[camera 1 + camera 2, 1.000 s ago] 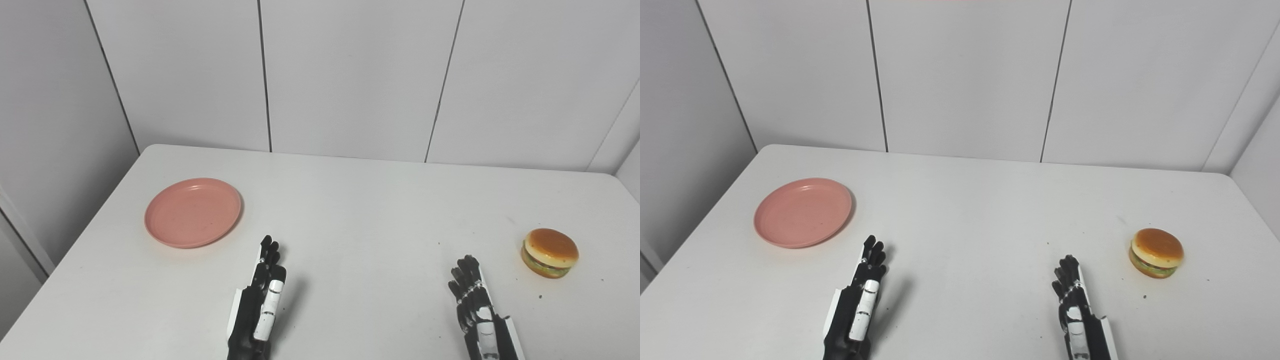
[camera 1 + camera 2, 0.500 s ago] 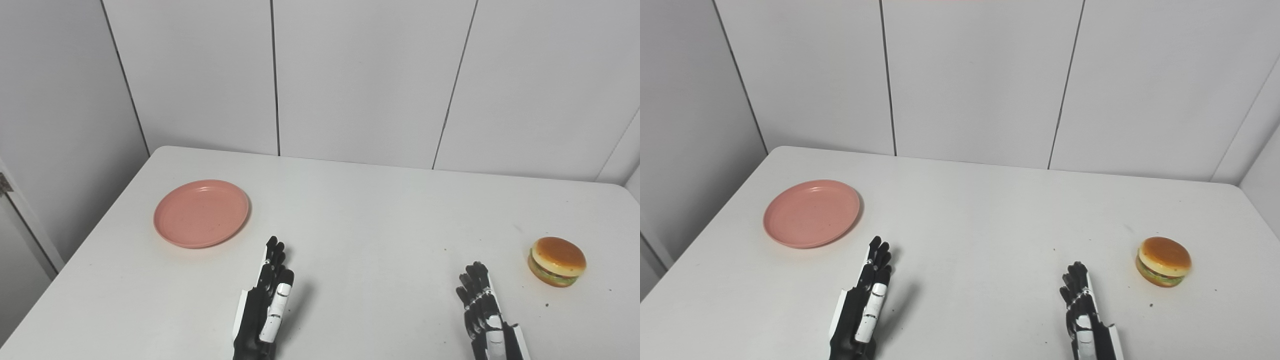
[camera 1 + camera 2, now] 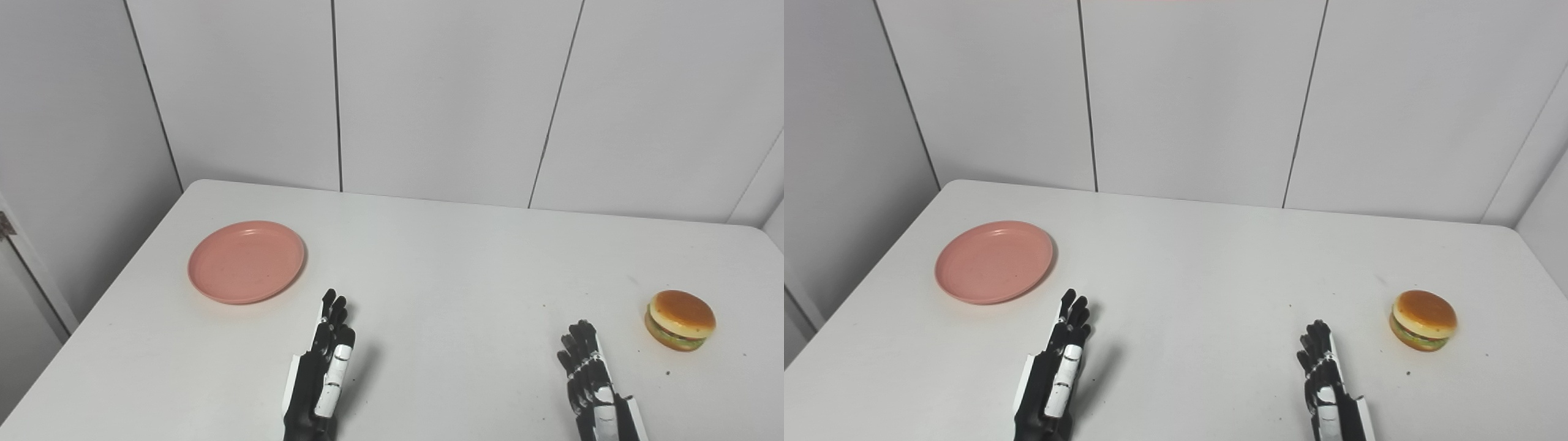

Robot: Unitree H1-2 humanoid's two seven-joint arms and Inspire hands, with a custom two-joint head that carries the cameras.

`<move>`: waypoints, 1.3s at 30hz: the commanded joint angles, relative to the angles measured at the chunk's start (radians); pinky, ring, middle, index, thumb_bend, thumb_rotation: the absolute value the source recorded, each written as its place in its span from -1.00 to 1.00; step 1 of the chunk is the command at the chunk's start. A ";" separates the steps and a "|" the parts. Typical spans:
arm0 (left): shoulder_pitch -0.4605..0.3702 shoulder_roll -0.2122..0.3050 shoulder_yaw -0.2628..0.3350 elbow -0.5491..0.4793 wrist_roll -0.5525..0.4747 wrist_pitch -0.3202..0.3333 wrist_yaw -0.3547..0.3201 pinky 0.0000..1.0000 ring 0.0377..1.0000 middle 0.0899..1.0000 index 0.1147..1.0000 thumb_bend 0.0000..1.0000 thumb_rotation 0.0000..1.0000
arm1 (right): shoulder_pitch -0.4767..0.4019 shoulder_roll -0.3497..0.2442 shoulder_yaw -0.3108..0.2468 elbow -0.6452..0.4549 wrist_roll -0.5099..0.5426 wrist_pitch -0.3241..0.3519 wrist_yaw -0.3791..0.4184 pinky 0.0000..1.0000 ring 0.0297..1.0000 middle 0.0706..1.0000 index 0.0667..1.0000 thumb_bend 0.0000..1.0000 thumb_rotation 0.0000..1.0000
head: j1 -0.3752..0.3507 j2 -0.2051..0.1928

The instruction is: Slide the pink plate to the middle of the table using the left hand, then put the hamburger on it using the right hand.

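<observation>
A: From the left eye view, where does the round, shallow pink plastic plate (image 3: 246, 262) lie from the left hand (image 3: 323, 369)?

B: Ahead of it and off to the left, near but not touching, on the left part of the white tabletop (image 3: 453, 263). The left hand is the nearer one (the right is well away), released, fingers straight and together, holding nothing.

A: And the hamburger?

B: The toy hamburger with its tan bun (image 3: 680, 311) sits by the right edge, ahead and right of the right hand (image 3: 591, 380), which is also released and empty.

A: Does the right eye view add anything?

B: Same layout: the plate (image 3: 994, 261) ahead-left of the left hand (image 3: 1056, 367), and both wrists cut off by the bottom edge. Both hands hover above the tabletop.
</observation>
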 commanded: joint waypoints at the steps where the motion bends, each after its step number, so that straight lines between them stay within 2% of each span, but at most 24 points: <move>1: 0.020 -0.024 -0.003 -0.072 -0.026 0.058 -0.013 1.00 0.99 0.97 1.00 0.21 0.70 | 0.036 -0.040 -0.013 0.072 0.004 0.022 -0.001 1.00 1.00 1.00 1.00 0.74 1.00 | 0.000 0.001; 4: -0.002 -0.010 0.004 -0.125 -0.046 0.104 -0.018 1.00 1.00 0.98 1.00 0.24 0.73 | 0.033 -0.039 -0.009 0.080 0.002 0.018 0.000 1.00 1.00 1.00 1.00 0.72 1.00 | -0.001 0.001; 7: -0.037 0.007 0.024 -0.173 -0.065 0.147 -0.023 1.00 0.95 0.94 0.96 0.47 0.71 | 0.031 -0.035 -0.006 0.085 -0.001 0.013 0.000 1.00 1.00 1.00 1.00 0.70 1.00 | -0.006 0.003; 10: -0.076 0.031 0.050 -0.207 -0.082 0.184 -0.037 1.00 0.90 0.90 0.88 0.54 0.75 | 0.033 -0.030 -0.003 0.081 0.000 0.015 -0.002 1.00 1.00 1.00 1.00 0.70 1.00 | -0.010 0.005; 17: -0.182 0.096 0.109 -0.228 -0.098 0.199 -0.059 1.00 0.87 0.85 0.84 0.68 0.83 | 0.037 -0.024 0.002 0.071 -0.005 0.022 -0.004 1.00 1.00 1.00 1.00 0.72 1.00 | -0.018 0.007; 23: -0.271 0.139 0.146 -0.218 -0.068 0.177 -0.056 0.95 0.70 0.66 0.61 0.82 0.80 | 0.038 -0.024 0.005 0.063 -0.009 0.028 -0.004 1.00 1.00 1.00 1.00 0.72 1.00 | -0.021 0.007; 28: -0.343 0.198 0.185 -0.188 -0.033 0.150 -0.056 0.91 0.73 0.68 0.60 0.83 0.84 | 0.039 -0.025 0.006 0.065 -0.016 0.026 -0.007 1.00 1.00 1.00 0.99 0.72 1.00 | -0.020 0.006; 32: -0.388 0.246 0.224 -0.133 -0.050 0.131 -0.072 1.00 0.79 0.71 0.61 0.84 0.86 | 0.041 -0.026 0.006 0.065 -0.014 0.026 -0.005 1.00 1.00 1.00 1.00 0.71 1.00 | -0.023 0.007; 39: -0.471 0.349 0.274 0.034 0.024 0.017 -0.057 1.00 0.76 0.70 0.62 0.94 0.85 | 0.039 -0.029 0.004 0.067 -0.014 0.026 -0.003 1.00 1.00 1.00 0.99 0.71 1.00 | -0.022 0.006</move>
